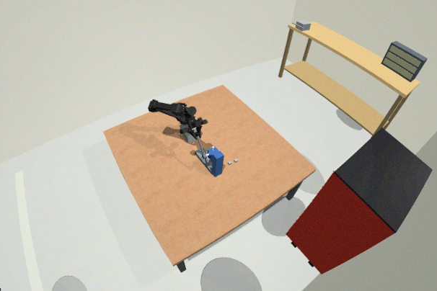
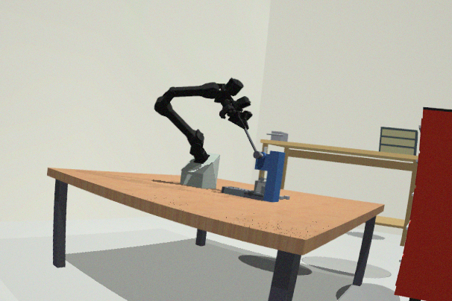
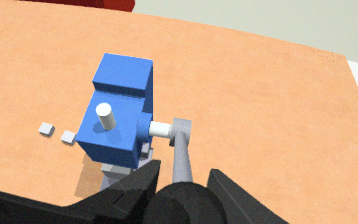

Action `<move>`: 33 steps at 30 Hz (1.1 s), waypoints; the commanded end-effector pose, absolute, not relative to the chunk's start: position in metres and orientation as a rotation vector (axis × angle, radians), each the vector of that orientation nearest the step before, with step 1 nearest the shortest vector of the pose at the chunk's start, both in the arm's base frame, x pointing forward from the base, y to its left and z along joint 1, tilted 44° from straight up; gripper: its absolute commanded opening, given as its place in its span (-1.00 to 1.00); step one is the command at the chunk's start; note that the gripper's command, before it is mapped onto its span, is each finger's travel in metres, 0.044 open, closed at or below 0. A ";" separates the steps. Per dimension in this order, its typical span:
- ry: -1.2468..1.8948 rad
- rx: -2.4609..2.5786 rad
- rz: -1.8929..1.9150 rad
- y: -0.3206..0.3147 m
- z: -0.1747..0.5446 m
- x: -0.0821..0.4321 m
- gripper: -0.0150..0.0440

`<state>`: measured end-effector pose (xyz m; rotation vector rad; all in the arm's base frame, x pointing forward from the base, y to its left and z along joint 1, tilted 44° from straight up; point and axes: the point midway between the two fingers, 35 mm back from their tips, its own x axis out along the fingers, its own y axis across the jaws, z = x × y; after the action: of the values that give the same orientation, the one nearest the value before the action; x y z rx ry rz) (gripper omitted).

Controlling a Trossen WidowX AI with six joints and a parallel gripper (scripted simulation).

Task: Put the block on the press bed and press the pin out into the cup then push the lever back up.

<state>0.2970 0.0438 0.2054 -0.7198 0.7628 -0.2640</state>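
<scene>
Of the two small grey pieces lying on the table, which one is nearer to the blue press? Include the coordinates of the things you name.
The piece (image 1: 229,163) (image 3: 68,137) right beside the blue press (image 1: 217,163) (image 2: 274,176) (image 3: 116,120); its twin (image 1: 236,160) (image 3: 46,129) lies farther out.

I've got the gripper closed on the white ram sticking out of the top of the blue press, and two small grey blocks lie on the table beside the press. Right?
Not the ram: the gripper is closed on the grey lever, as the wrist view shows.

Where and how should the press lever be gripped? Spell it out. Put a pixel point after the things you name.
Grip the dark knob (image 3: 184,205) at the lever's (image 2: 250,139) raised free end, from above on the arm's side, fingers either side: the rod leans up toward the arm, away from the blue press frame (image 2: 274,176).
</scene>
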 end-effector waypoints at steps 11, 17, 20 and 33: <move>0.771 -0.728 -0.269 0.038 0.200 0.288 -0.49; 0.771 -0.728 -0.269 0.037 0.199 0.286 -0.49; 0.771 -0.728 -0.269 0.036 0.198 0.285 -0.49; 0.772 -0.728 -0.269 0.033 0.195 0.280 -0.49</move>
<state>0.2845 0.0366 0.1983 -0.7198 0.7629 -0.2635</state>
